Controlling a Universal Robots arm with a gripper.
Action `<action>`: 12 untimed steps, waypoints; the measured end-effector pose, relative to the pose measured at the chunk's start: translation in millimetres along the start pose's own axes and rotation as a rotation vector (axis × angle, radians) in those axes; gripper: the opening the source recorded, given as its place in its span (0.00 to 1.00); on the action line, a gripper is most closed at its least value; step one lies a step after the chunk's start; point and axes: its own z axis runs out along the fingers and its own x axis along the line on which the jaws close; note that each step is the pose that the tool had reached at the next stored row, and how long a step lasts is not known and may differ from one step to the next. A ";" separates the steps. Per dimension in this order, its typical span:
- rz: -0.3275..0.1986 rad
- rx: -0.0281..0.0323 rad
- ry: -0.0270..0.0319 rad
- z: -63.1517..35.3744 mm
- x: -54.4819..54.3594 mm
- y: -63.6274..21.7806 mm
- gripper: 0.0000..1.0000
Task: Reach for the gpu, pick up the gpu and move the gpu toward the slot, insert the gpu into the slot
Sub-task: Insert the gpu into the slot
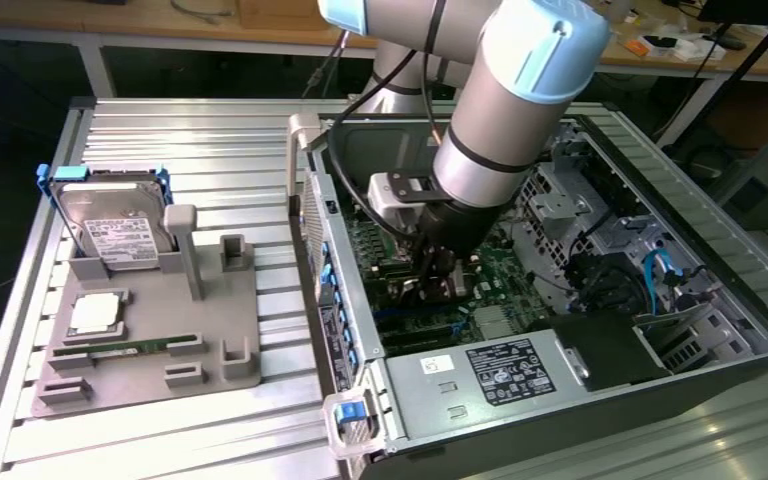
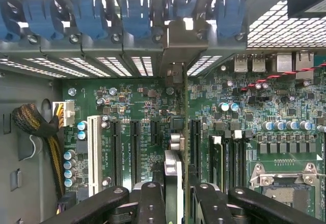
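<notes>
My gripper (image 2: 179, 203) is shut on the gpu (image 2: 173, 170), which stands edge-on between the two black fingers (image 2: 153, 203). The card runs over the green motherboard (image 2: 142, 107), between the black slots (image 2: 135, 152), and its silver end bracket (image 2: 175, 48) reaches the case's rear wall. Whether the card's edge sits in a slot is hidden by the card itself. In the exterior view the gripper (image 1: 435, 285) is low inside the open computer case (image 1: 744, 300), with the arm above it hiding the card.
A grey fixture (image 1: 224, 310) beside the case holds a hard drive (image 1: 111, 225), a processor (image 1: 97, 313) and a memory stick (image 1: 131, 348). The power supply (image 1: 491, 375), a cable bundle (image 2: 38, 127), a white slot (image 2: 93, 152) and blue clips (image 2: 91, 15) crowd the case.
</notes>
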 end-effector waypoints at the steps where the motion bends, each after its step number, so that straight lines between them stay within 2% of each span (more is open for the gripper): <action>1: 0.000 -0.0002 0.0002 0.6 0.0 0.0 0.27; 12: 0.000 0.0001 -0.0002 4.4 0.0 -0.3 0.27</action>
